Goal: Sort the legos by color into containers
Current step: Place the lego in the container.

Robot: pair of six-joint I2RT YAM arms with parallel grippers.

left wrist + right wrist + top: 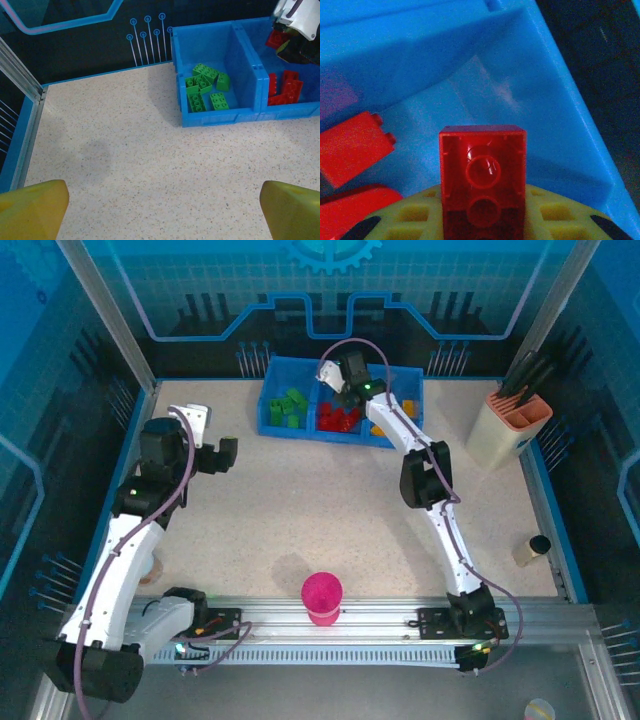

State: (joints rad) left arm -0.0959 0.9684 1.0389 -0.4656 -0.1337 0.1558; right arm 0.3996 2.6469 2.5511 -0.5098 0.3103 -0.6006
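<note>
The right gripper (pixel 347 390) is clamped on a red brick (pixel 482 180). In the right wrist view the brick's hollow underside faces the camera and it sits against a yellow-green pad (pixel 420 215). The gripper hangs over the middle compartment of the blue tray (pixel 268 425), which stands at 12 o'clock on the table (pixel 300 500). The left wrist view shows the held brick raised above the compartment floor.

Loose red bricks (pixel 338 418) lie in that compartment, at 9 o'clock of the held brick in the right wrist view. The compartment at 9 o'clock of it holds the green bricks (pixel 205 87) in a loose cluster. The compartment at 3 o'clock holds orange bricks (pixel 408 408).

The left gripper (pixel 212 435) has its yellow fingertips (pixel 35 207) spread wide apart with nothing between them. It hovers above bare table at about 10 o'clock, well apart from the tray.

A beige-and-pink utensil holder (pixel 510 430) stands at 2 o'clock. A magenta cup (pixel 322 598) stands at 6 o'clock by the near rail, between the two arm bases.
</note>
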